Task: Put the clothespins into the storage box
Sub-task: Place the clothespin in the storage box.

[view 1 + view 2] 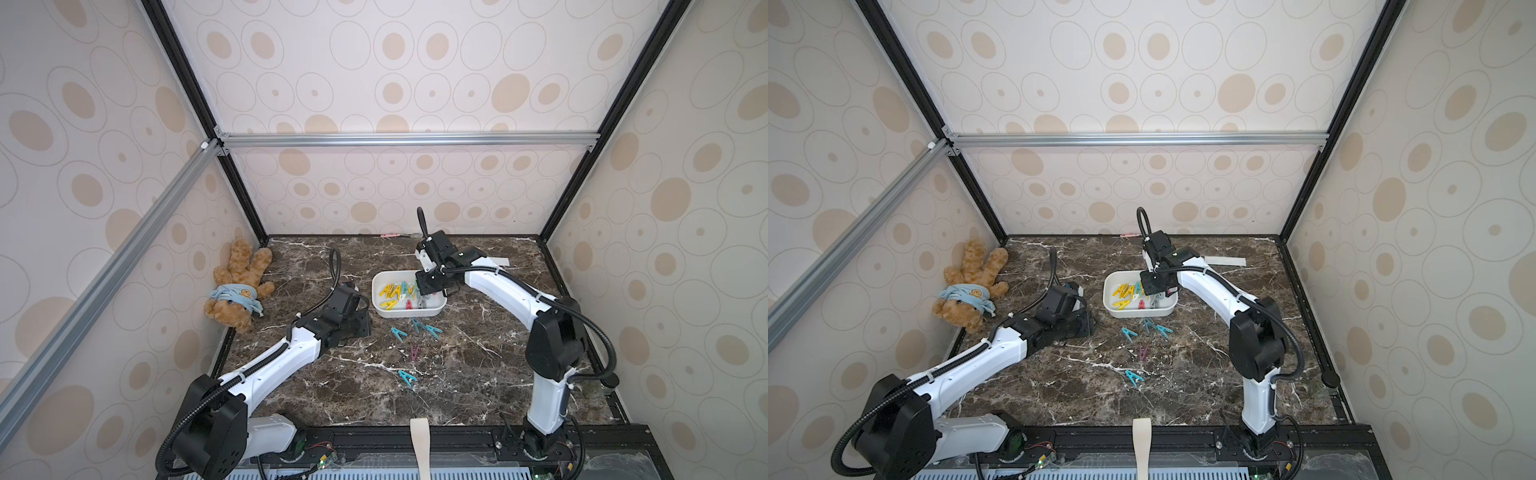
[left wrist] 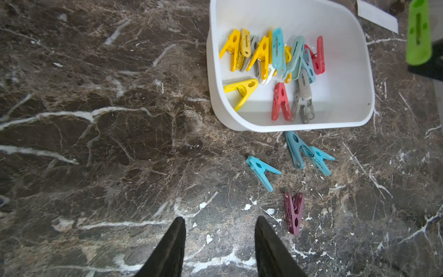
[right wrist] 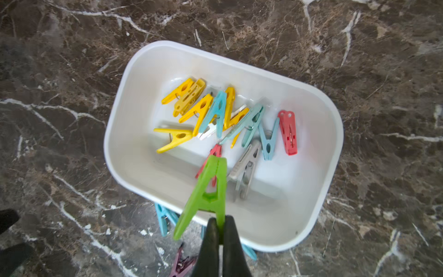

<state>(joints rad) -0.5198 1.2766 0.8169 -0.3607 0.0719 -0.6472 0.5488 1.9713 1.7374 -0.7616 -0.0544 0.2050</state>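
Clothespins lie loose just beside your storage box. Right gripper hangs above it, clamped on a green clothespin; left gripper is low, jaws apart.

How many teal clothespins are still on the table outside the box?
4. A touching pair of teal clothespins by the storage box, another beside that pair, the last alone nearer the robot, past the purple clothespin. More could hide behind the box.
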